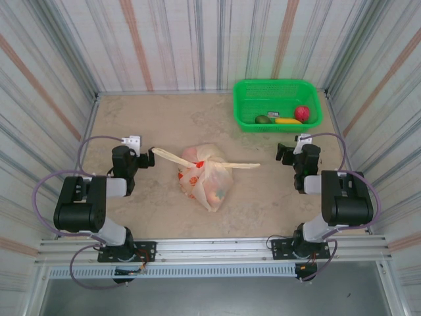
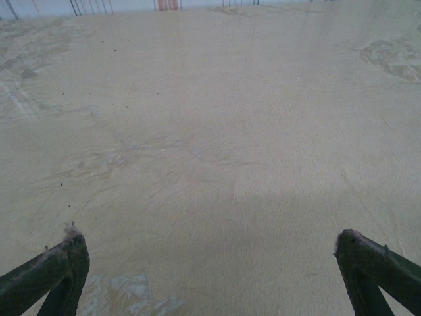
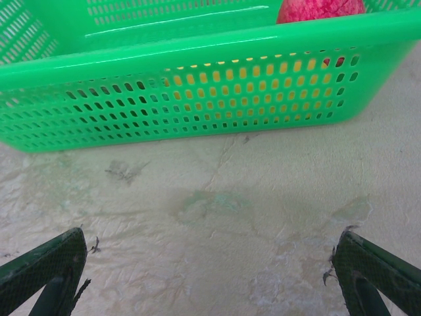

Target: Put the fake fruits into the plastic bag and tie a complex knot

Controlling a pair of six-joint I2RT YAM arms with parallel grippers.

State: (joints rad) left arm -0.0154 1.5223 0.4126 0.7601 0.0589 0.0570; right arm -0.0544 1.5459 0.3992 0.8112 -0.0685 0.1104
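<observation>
A robot lab test cell. The left arm and right arm are bolted to an aluminium rail along the bottom of the frame, with purple cables looping from them. Striped panels wall in the stained beige table at left, top and right. A green basket sits upper right.

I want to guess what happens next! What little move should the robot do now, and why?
Probably just park both arms: the plastic bag looks tied, its knot done, and the left gripper and right gripper are open, holding nothing. Three fake fruits do sit in the green basket.
</observation>
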